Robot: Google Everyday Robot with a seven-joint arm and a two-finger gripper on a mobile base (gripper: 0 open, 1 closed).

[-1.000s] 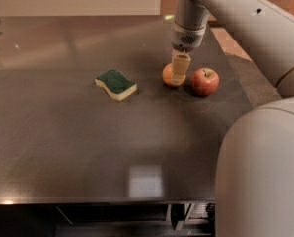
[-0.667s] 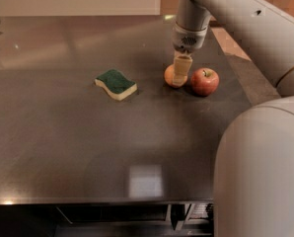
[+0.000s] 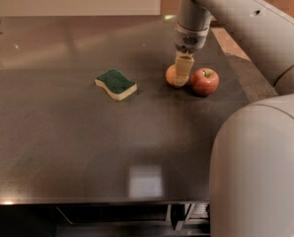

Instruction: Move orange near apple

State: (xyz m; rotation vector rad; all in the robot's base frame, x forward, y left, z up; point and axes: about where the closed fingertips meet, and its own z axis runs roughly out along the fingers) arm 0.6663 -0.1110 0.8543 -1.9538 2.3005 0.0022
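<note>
Camera view shows a big dark table [image 3: 63,132] from above and a bit to one side. The orange [image 3: 170,76] sits on the table at the far right part. It is round like a ball, so it has no long side. No stem or mark shows on it, so I cannot tell which way it points. Only its left part can be seen.

The apple [image 3: 205,81] is just beside the orange, on its right. The apple is red with some yellow on it. Its little dark stem sticks up from a dip on top.

The gripper [image 3: 180,78] hangs straight down right at the orange. Its tan tip covers the right part of the orange and comes between the orange and the apple. I cannot tell if the gripper is squeezing the orange or is loose around it.

The grey arm [image 3: 236,14] comes in from the top right and goes down to the gripper.

A sponge [image 3: 116,84] lies on the table, well apart from the fruit, to the left. It is green on top and yellow below. Its long side runs from far left to near right.

A big grey part of the robot [image 3: 260,172] fills the near right corner and hides that bit of the table.
</note>
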